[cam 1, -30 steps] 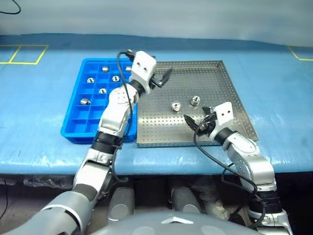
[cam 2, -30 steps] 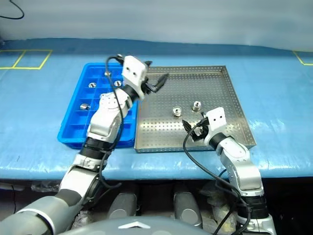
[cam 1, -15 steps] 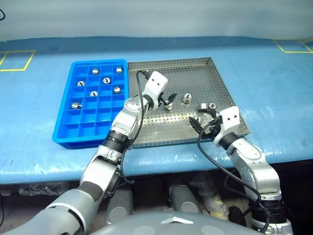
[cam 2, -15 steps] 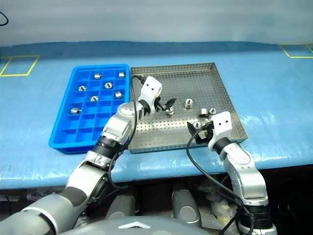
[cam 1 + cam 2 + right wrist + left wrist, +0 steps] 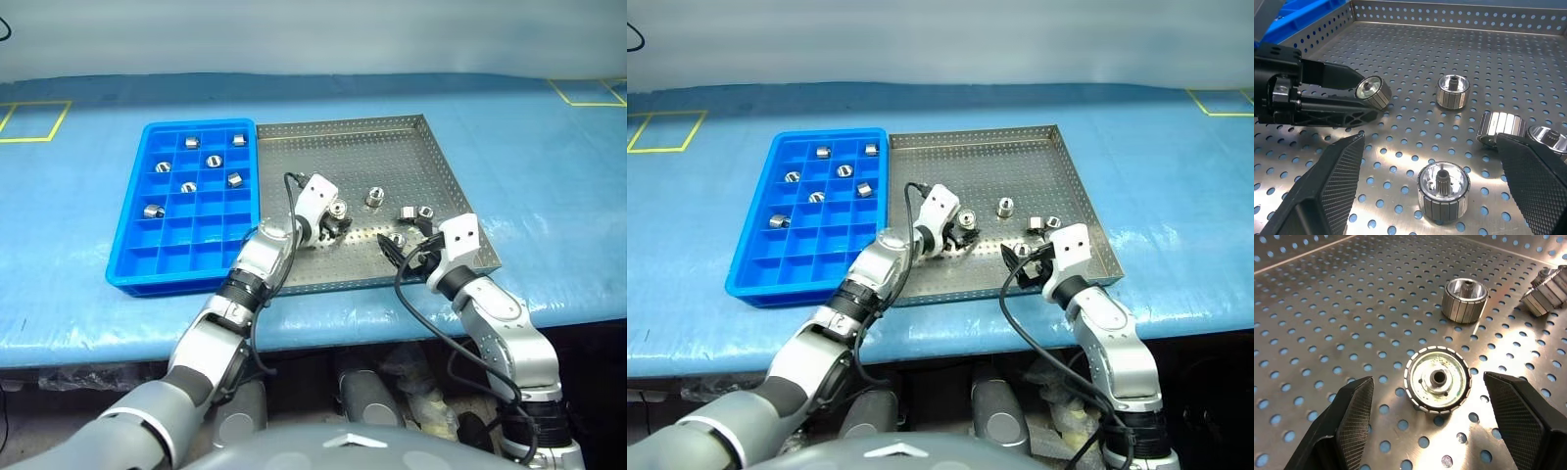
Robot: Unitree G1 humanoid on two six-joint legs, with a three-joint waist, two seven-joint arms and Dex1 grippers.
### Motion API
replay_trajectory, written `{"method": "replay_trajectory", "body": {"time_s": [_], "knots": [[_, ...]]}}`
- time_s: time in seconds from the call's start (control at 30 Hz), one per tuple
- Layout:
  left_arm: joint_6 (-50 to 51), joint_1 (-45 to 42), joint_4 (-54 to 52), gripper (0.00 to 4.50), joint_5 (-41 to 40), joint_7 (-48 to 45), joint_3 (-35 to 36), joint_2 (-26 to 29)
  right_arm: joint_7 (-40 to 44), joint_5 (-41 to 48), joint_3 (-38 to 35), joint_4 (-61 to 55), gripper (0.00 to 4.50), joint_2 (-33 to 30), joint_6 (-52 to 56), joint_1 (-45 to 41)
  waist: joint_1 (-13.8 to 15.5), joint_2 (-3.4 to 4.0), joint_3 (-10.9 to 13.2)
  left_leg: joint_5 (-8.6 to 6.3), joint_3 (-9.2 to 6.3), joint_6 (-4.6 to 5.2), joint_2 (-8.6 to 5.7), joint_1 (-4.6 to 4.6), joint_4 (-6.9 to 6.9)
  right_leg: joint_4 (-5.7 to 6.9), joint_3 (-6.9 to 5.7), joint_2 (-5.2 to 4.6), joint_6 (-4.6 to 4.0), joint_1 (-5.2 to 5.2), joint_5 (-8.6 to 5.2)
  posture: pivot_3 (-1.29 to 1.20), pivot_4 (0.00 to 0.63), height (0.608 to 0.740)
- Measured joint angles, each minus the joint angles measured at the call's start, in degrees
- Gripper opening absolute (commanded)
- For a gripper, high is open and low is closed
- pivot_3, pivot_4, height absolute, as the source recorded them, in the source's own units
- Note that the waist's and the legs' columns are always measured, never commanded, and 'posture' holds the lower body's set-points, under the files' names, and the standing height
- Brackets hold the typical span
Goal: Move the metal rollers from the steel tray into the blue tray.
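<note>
On the steel tray (image 5: 431,157), a roller (image 5: 1438,379) lies between the open left gripper (image 5: 1437,423) fingers.

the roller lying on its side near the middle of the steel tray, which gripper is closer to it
Left. The left gripper has its open fingers on either side of that roller. The right gripper sits open near the steel tray's front right corner, beside other rollers.
</note>
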Motion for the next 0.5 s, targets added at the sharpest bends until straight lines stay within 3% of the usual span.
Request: {"method": "replay_trajectory", "body": {"time_s": [0.17,0.27,0.43,0.5], "knots": [[-3.5,-3.0,6.1,3.91,0.3,2.4,0.6,-0.7,-0.2,0.1,0.1,-0.1,4.5,0.4,0.0,0.3,-0.2,0.0,0.0,0.0,0.02,0.01,-0.01,0.01,0.01,0.0,0.04,0.0,0.01,0.01,0.01,-0.08,0.15,0.74],[-5.1,-3.8,8.2,3.3,0.3,4.4,1.9,-0.8,-0.6,0.1,0.1,-0.1,4.5,0.6,0.0,1.0,-0.3,0.0,0.0,0.0,0.04,0.01,-0.01,0.01,0.0,0.0,0.05,0.0,0.01,0.0,0.01,-0.09,0.15,0.74],[-5.7,-3.8,8.7,1.73,0.1,7.0,3.6,-0.7,-0.7,0.1,0.1,-0.1,4.5,0.9,0.0,1.4,-0.5,0.0,0.0,0.01,0.05,0.01,-0.01,0.01,0.0,0.01,0.06,0.0,0.04,0.0,0.02,-0.05,0.15,0.74],[-5.6,-2.6,6.7,1.73,0.1,8.0,4.2,-0.6,-0.7,0.1,0.0,-0.1,4.5,1.0,0.0,1.3,-0.5,0.0,0.0,0.01,0.05,0.01,-0.01,0.01,-0.02,0.0,0.08,0.0,0.05,-0.01,0.03,-0.01,0.15,0.74]]}}
